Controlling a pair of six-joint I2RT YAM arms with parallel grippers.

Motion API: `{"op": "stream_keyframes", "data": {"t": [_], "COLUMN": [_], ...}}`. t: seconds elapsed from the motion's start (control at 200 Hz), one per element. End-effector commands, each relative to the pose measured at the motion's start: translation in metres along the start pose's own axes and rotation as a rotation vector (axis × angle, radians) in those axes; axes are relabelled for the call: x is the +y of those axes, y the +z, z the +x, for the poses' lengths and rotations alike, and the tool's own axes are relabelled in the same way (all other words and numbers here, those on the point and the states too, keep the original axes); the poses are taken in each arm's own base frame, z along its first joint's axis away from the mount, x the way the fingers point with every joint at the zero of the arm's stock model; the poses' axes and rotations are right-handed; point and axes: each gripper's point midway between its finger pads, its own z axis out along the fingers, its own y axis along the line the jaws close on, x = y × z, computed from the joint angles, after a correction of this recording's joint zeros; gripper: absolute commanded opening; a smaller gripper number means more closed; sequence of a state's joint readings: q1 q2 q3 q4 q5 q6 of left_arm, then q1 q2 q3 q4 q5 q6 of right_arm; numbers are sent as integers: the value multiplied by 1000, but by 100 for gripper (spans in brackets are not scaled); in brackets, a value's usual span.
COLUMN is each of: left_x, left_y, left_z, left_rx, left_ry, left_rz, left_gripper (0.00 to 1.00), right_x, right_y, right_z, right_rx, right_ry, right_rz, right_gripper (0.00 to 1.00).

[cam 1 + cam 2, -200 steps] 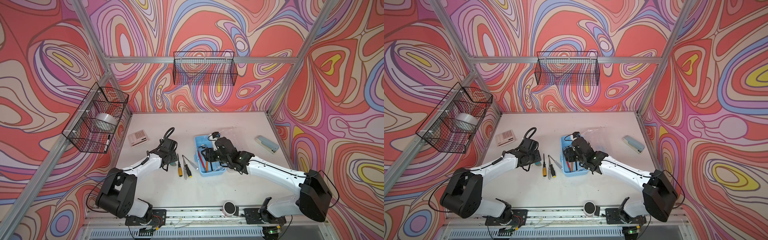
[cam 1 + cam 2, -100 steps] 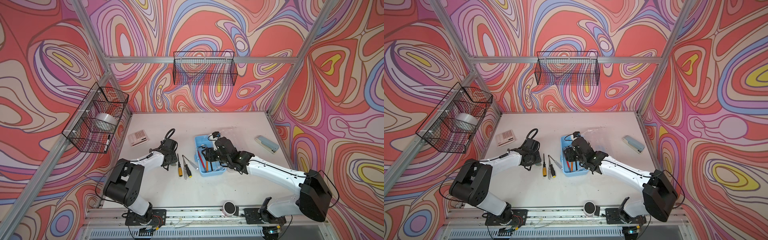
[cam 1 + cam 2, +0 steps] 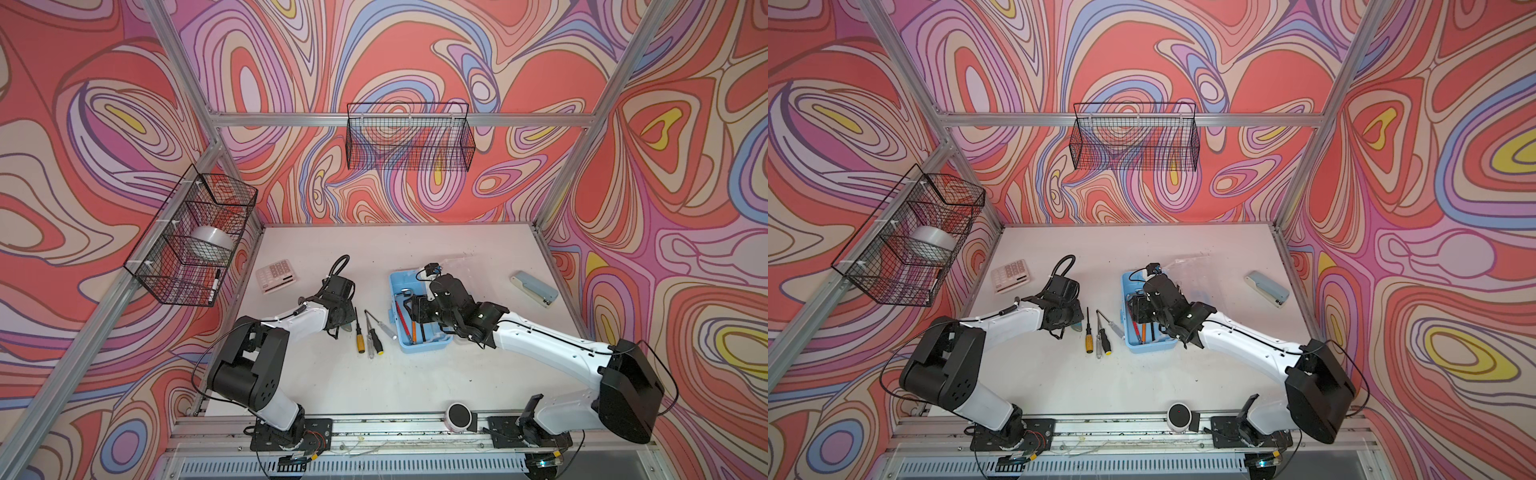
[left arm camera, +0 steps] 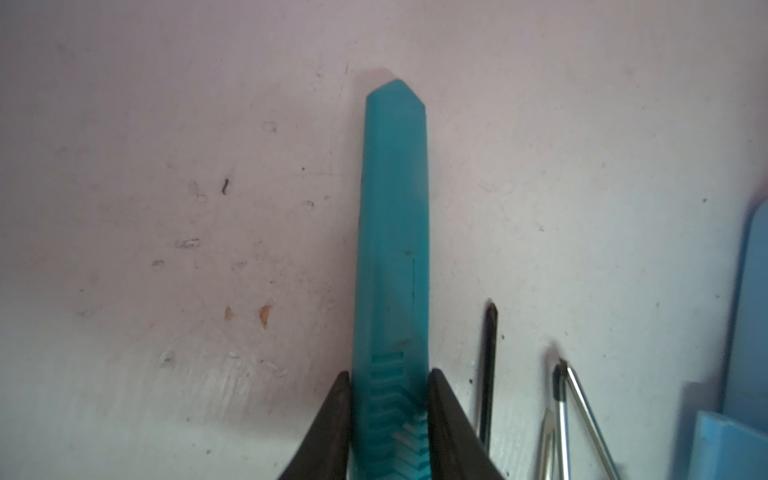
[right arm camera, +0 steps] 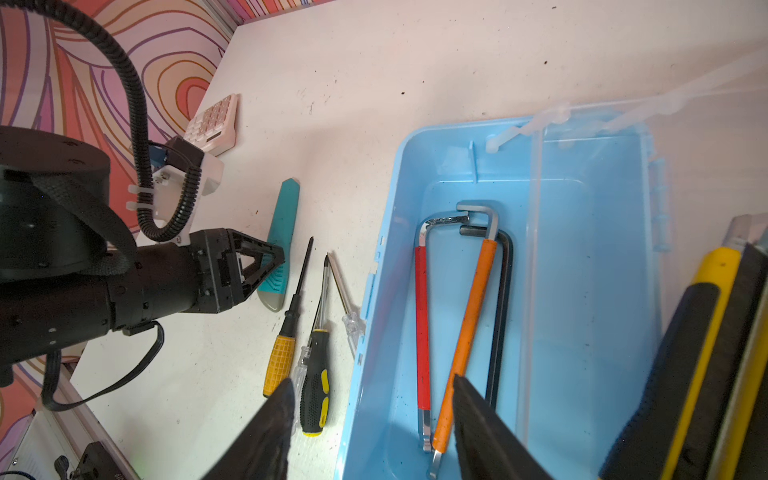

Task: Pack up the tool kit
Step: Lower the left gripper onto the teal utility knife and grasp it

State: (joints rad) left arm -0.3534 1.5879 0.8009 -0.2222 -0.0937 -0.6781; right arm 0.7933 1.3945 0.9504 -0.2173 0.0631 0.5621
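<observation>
Nearest you on the white table (image 3: 374, 386), just left of centre in both top views, the screwdrivers (image 3: 360, 344) lie side by side. Their handles point toward you and their tips away.

Just left of them, your left gripper (image 4: 388, 376) is down over the teal cutter (image 4: 392, 232). The cutter lies flat with its pointed end away from the wrist. In the left wrist view, the two black fingers (image 4: 336, 411) press against both long edges of its ribbed end, so you have it pinched.

Right of the screwdrivers, at the centre of the frame, sits the light-blue case (image 3: 428, 345). It is open, with its clear lid (image 5: 681, 97) thrown open past the right rim. On its floor the hex keys (image 5: 467, 324) lie close together: one red-sleeved, one orange-sleeved, one black.

Your right gripper (image 5: 372, 378) hangs over the case's left wall. Its jaws are about half spread, with nothing between them. One fingertip shows over the screwdriver handles, the other over the hex keys.

The yellow-black cutter (image 5: 706, 332) fills the lower right of the right wrist view, close and blurred. You cannot tell what it rests on.

Farther back, the calculator (image 3: 276, 276) lies near the table's left edge. The stapler (image 3: 534, 287) lies near the right edge, well apart from the case.

Beyond them, the left-wall basket (image 3: 187, 237) holds a roll of tape (image 3: 210, 243). The back-wall basket (image 3: 409, 137) hangs at the upper centre.
</observation>
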Motion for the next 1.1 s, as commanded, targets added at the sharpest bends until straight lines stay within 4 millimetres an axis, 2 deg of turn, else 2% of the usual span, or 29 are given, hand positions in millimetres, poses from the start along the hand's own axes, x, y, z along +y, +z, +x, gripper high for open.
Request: {"op": "stream_keyframes", "data": {"t": [0.0,0.12,0.19,0.29,0.426,0.656,1.097], "left_x": [4,5,7,9,9,16,11], "left_y": [3,3,5,6,7,14,23], "left_z": [4,4,4,2,-8,-13,-6], "left_rx": [21,23,26,21,-9,2,42], "left_ry": [14,20,28,36,55,110,107], "left_rz": [-17,-21,-36,-54,-78,-156,-135], "left_gripper": [28,29,37,42,42,39,28], "right_x": [3,2,1,1,0,-3,-6], "right_y": [-1,0,1,2,2,3,3], "right_z": [-7,-6,-6,-5,-5,-4,-2], "right_rx": [-19,-19,-17,-16,-16,-15,-18], "right_ry": [3,5,6,5,5,3,3], "right_rz": [4,8,11,14,16,26,40], "right_gripper": [62,62,62,62,62,62,62]}}
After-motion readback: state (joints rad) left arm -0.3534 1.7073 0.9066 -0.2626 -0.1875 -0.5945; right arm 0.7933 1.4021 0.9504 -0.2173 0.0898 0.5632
